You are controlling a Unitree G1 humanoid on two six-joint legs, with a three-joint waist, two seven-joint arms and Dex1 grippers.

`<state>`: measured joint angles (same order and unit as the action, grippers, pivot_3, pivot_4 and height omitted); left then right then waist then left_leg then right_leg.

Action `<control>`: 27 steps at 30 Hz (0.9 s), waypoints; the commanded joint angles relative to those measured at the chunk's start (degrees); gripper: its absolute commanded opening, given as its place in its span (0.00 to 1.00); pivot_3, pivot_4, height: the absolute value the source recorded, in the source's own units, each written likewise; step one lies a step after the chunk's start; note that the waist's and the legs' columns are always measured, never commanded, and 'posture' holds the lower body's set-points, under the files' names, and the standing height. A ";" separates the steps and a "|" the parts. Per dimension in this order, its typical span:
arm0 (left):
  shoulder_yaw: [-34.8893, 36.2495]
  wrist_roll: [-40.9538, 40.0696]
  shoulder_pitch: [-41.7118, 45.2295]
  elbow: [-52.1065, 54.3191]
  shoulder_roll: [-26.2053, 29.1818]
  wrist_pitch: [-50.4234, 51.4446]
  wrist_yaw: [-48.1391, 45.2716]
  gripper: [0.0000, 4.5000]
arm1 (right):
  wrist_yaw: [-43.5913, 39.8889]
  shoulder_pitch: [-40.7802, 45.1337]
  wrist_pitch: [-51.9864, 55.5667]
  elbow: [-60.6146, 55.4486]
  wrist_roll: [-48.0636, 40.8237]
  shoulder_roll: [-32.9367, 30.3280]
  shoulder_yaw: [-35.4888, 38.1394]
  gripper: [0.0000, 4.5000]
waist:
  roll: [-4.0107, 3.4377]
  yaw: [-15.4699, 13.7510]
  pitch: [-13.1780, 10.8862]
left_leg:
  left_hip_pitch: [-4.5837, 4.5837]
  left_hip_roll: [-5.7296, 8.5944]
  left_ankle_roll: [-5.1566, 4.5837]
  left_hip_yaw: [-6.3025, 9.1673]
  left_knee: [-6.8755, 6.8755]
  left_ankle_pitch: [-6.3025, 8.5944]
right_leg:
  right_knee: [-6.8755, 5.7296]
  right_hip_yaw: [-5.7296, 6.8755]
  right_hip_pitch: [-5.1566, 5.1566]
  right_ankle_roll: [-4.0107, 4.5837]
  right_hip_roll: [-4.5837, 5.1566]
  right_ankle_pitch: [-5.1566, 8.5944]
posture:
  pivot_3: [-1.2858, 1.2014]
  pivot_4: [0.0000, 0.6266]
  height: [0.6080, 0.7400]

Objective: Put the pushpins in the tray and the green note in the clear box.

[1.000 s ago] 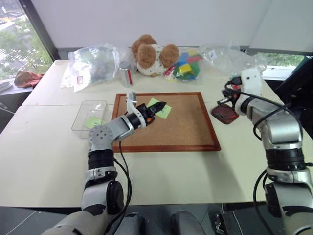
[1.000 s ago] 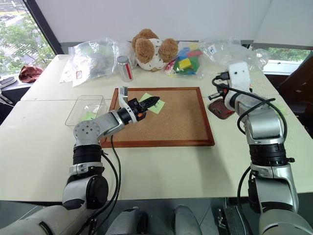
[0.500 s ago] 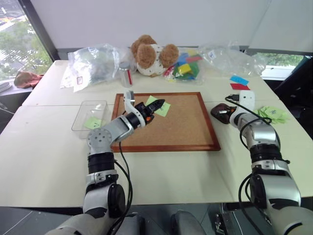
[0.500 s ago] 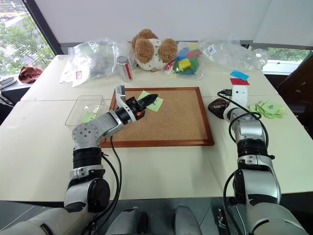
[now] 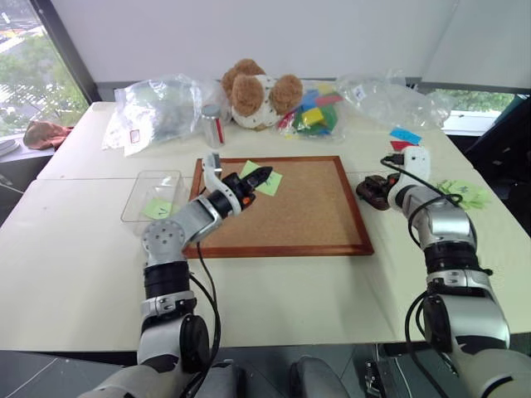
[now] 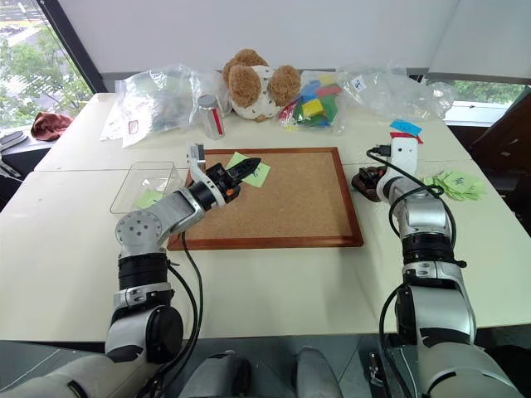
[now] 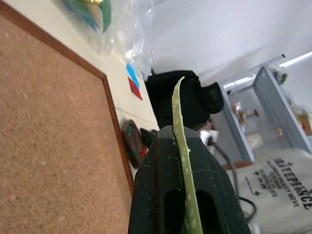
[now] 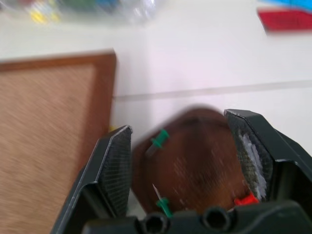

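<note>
Fingers of the right gripper (image 8: 185, 161) have parted above the tray (image 8: 195, 165).

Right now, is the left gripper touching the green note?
Touching. In the left wrist view the left gripper has its fingers shut on the green note, seen edge-on.

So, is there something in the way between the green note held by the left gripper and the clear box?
Nothing visible blocks it. The left gripper, shut on the green note, hangs over the corkboard; the clear box sits just past its left frame, open-topped, with another green slip inside.
</note>
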<state>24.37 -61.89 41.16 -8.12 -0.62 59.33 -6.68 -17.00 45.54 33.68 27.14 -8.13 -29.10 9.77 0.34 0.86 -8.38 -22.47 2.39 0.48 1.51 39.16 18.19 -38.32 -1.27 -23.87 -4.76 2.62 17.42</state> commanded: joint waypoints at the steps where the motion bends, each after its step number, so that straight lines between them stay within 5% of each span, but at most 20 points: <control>1: -0.55 -0.91 0.90 4.28 0.43 -1.71 0.86 0.00 | -4.59 0.12 5.84 -12.89 -3.88 -1.63 0.01 0.73 | 0.00 -0.05 0.00 | 0.00 0.00 0.00 0.01 0.00 0.00 | 0.00 0.00 0.00 0.00 0.00 0.00 | 0.52 0.24 1.00; 8: -1.40 3.38 -0.45 14.92 3.58 -6.66 7.70 0.00 | -18.88 -4.36 17.06 -36.23 -15.08 -4.41 -4.72 0.73 | 0.00 0.01 0.00 | -0.01 0.00 0.00 0.04 -0.03 0.00 | 0.01 0.01 -0.01 0.00 0.00 0.00 | 0.52 0.24 1.00; 15: 6.80 3.50 -2.39 22.70 9.71 -10.76 22.28 0.00 | -25.18 -5.30 19.29 -45.89 -22.81 -3.86 -6.71 0.73 | 0.00 -0.05 0.00 | 0.01 0.00 0.00 0.05 -0.01 0.00 | 0.01 0.01 -0.01 0.00 0.00 0.00 | 0.52 0.24 1.00; 20: 10.03 5.48 -6.64 20.81 17.07 -12.42 22.93 0.00 | -25.03 -4.71 18.33 -45.35 -22.99 -2.92 -8.66 0.73 | 0.01 -0.14 0.00 | 0.01 0.00 0.00 0.06 -0.01 0.00 | 0.01 0.01 -0.01 0.00 0.00 0.00 | 0.52 0.24 1.00; 27: 9.28 7.42 -7.94 8.33 18.63 -13.48 19.13 0.00 | -24.74 -4.37 16.60 -44.33 -22.43 -2.35 -10.54 0.73 | 0.05 -0.60 -0.01 | 0.00 0.01 0.00 0.12 0.03 0.01 | 0.08 0.08 0.08 0.00 0.01 0.00 | 0.52 0.24 1.00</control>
<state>34.26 -54.82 32.12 0.91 17.95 46.77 13.24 -41.92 39.84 51.70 -16.22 -30.49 -31.88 -1.50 0.39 0.26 -8.39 -22.47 2.40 0.47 1.62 39.19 18.20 -38.23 -1.20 -23.79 -4.76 2.63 17.41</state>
